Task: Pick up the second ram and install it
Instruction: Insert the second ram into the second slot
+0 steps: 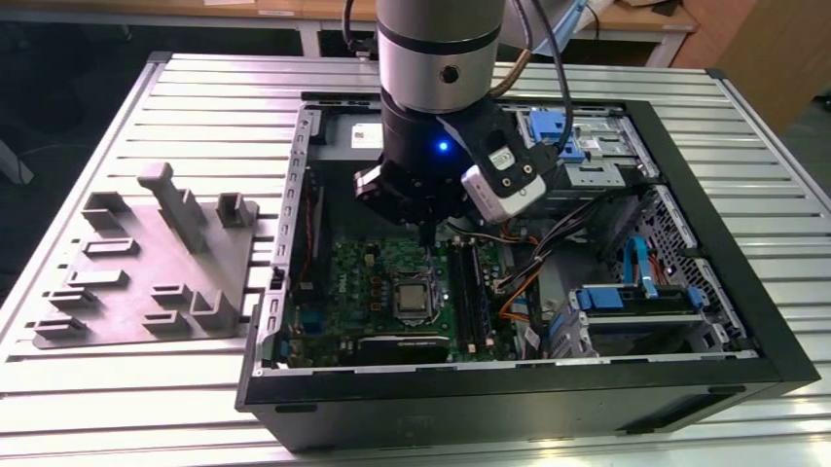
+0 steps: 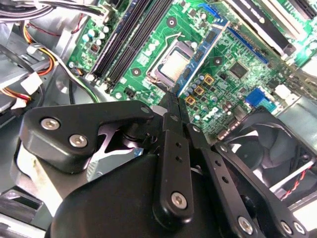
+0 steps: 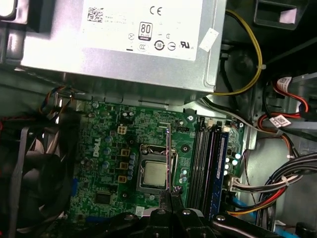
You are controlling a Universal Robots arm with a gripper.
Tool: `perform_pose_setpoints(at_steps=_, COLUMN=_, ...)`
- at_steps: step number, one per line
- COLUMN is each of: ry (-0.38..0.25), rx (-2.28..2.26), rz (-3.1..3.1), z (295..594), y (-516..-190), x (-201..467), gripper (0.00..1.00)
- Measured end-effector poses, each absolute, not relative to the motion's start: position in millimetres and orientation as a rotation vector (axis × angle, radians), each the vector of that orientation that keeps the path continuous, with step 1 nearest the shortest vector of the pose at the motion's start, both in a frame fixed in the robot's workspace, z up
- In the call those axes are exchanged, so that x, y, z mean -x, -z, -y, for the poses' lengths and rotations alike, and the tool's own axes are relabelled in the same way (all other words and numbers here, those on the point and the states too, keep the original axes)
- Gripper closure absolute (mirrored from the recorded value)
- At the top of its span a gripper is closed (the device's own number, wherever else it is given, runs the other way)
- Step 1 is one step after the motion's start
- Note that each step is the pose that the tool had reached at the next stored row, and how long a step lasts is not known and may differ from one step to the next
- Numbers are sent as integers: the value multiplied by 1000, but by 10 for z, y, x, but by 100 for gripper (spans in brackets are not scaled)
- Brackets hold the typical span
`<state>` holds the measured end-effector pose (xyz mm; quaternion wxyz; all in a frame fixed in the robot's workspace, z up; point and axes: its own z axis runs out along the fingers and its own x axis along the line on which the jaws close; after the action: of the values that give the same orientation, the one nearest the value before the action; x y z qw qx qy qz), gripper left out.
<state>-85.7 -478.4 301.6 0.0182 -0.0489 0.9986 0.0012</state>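
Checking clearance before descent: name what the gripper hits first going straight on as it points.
Probably the green motherboard, right beside the square silver processor socket, not the long black memory slots. The gripper hangs pointing down over that spot, though depth is unclear.

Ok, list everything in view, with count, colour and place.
computer case: one, black, on the table
table: one, silver, under the case
fixture tray: one, grey, exterior view's left of the case
motherboard: one, green, inside the case
CPU socket: one, silver, mid-motherboard
memory slots: several, black, beside the socket
power supply: one, grey, beside the motherboard
fan: one, black, at the motherboard's edge
drive caddies: two, blue, exterior view's right of the case
arm: one, silver and black, above the motherboard
gripper: one, black, near the CPU socket
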Motion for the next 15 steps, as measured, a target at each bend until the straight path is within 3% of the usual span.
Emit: perform_pose_setpoints(at_steps=15, ry=-4, rx=145, rz=-3102, z=4784, y=-3016, x=750, gripper=89)
